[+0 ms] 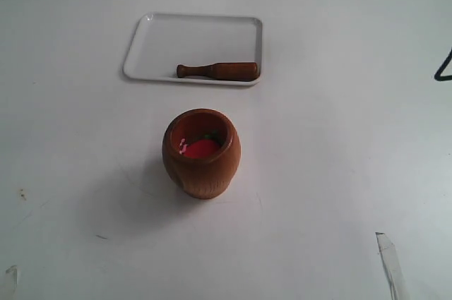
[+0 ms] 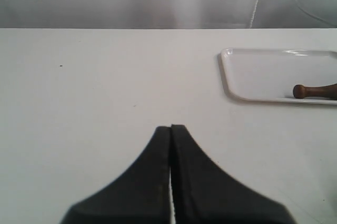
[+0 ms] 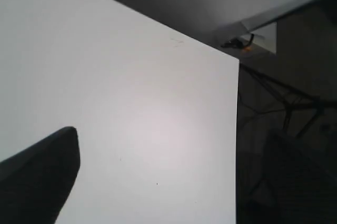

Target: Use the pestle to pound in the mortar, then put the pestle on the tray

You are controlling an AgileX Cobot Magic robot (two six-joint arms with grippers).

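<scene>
Where the pestle (image 1: 217, 70) lies by the tray's (image 1: 191, 39) edge, the mortar (image 1: 201, 166) stands apart.

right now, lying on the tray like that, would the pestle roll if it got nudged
Probably: the pestle lies on its side and looks round. Being thicker at one end, it would likely curve rather than roll straight. It lies close along the low near rim of the tray, which should stop it that way.
</scene>
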